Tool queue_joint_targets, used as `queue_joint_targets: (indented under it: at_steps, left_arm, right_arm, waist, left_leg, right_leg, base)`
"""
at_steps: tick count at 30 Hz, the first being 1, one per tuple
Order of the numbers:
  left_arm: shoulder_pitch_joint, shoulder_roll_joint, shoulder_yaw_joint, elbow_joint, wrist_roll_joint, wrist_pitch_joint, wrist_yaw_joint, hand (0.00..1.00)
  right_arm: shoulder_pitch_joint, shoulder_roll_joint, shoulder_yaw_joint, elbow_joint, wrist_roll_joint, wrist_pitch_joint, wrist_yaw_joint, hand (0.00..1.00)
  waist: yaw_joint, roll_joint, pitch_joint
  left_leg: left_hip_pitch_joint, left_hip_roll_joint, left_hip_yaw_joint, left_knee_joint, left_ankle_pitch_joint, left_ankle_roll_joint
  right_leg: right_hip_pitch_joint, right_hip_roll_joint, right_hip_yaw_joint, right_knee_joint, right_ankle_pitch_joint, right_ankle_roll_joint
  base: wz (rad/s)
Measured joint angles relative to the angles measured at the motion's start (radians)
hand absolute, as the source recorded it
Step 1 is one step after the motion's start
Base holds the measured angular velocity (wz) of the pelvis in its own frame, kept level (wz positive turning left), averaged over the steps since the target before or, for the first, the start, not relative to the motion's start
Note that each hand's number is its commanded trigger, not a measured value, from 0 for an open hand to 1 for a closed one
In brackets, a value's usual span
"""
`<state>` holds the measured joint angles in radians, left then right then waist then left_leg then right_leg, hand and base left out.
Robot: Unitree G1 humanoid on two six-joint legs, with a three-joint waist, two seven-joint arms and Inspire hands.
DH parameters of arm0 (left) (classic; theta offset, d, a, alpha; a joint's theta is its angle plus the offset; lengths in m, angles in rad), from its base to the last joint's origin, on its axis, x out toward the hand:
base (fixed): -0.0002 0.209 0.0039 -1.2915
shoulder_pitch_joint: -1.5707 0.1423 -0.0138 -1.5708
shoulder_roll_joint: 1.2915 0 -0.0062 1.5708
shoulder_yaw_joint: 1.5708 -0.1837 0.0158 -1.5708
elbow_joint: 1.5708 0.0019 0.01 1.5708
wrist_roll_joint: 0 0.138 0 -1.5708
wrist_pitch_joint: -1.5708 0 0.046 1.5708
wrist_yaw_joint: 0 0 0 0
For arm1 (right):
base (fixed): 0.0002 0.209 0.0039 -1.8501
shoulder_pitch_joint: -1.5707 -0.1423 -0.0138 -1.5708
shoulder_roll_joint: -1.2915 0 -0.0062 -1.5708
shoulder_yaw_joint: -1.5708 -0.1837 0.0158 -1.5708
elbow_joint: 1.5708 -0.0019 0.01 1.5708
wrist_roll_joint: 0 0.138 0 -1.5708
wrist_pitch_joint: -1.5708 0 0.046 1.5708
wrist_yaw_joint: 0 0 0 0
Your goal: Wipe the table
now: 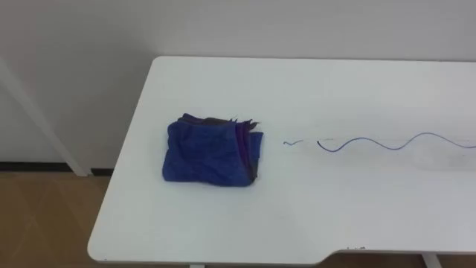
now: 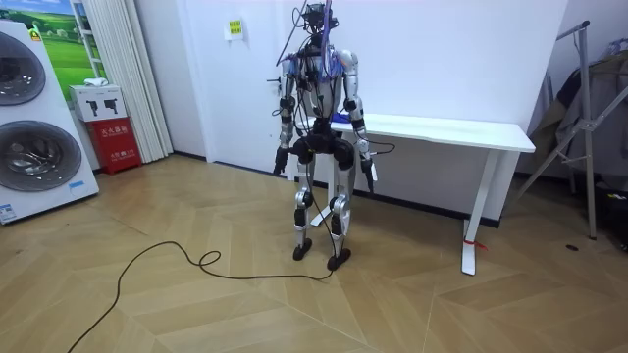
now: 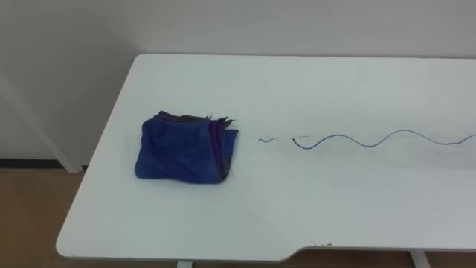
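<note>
A folded blue cloth [image 1: 212, 151] [image 3: 186, 147] lies on the left part of the white table [image 1: 297, 216] [image 2: 442, 129]. To its right a thin blue wavy pen line [image 1: 372, 143] [image 3: 357, 140] runs across the tabletop toward the right edge of the view. In the room view I stand upright at the table's left end, facing the wall. My left hand [image 2: 279, 163] and right hand [image 2: 371, 176] hang down beside my hips, below the tabletop and away from the cloth.
The table's left edge [image 1: 123, 171] and front edge, with a shallow cut-out [image 1: 372, 253], are near me. A washing machine [image 2: 34, 127] and a red box [image 2: 116, 142] stand at the room view's left, a metal stand [image 2: 579, 118] at its right.
</note>
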<state>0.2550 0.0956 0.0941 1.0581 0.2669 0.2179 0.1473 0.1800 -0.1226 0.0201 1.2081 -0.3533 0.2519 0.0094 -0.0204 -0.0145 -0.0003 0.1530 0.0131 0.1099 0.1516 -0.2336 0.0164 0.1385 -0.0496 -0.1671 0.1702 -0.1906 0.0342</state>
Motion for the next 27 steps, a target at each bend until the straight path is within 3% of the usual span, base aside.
queue_joint_targets:
  at_steps: [4, 13, 21, 27]
  left_arm:
    - [0.001, 0.000, -0.001, 0.000, -0.003, -0.002, 0.000, 0.00]
    - [-0.011, 0.000, 0.000, 0.000, -0.052, -0.051, 0.000, 0.00]
    - [-0.002, 0.000, 0.004, 0.001, -0.077, -0.043, -0.009, 0.00]
    - [0.000, 0.000, 0.031, 0.001, -0.078, -0.043, -0.006, 0.00]
  right_arm:
    - [-0.002, 0.000, 0.005, 0.000, 0.009, -0.001, 0.000, 0.00]
    - [-0.008, 0.000, 0.007, 0.002, 0.018, -0.033, 0.000, 0.00]
    - [-0.012, 0.000, 0.002, 0.043, 0.079, -0.032, -0.007, 0.00]
    - [-0.011, 0.001, -0.088, 0.089, 0.228, -0.032, -0.056, 0.00]
  waist:
    - [0.003, 0.000, -0.0002]
    - [0.004, 0.001, 0.0007]
    - [0.003, -0.002, 0.0019]
    - [-0.001, -0.005, 0.0020]
  left_leg:
    - [0.001, 0.000, -0.001, 0.001, 0.000, 0.000]
    - [-0.001, 0.000, -0.003, -0.002, -0.002, 0.000]
    - [0.010, 0.001, -0.002, -0.005, -0.002, 0.000]
    - [0.009, 0.001, -0.003, -0.006, -0.002, 0.000]
  right_leg:
    - [0.001, 0.000, 0.000, 0.000, 0.000, 0.000]
    - [0.001, 0.000, 0.000, 0.000, 0.000, 0.000]
    - [0.003, 0.001, 0.001, 0.000, 0.000, 0.000]
    - [0.004, 0.002, 0.007, -0.001, 0.000, 0.000]
  base:
    - [0.00]
    - [0.00]
    - [0.00]
    - [0.00]
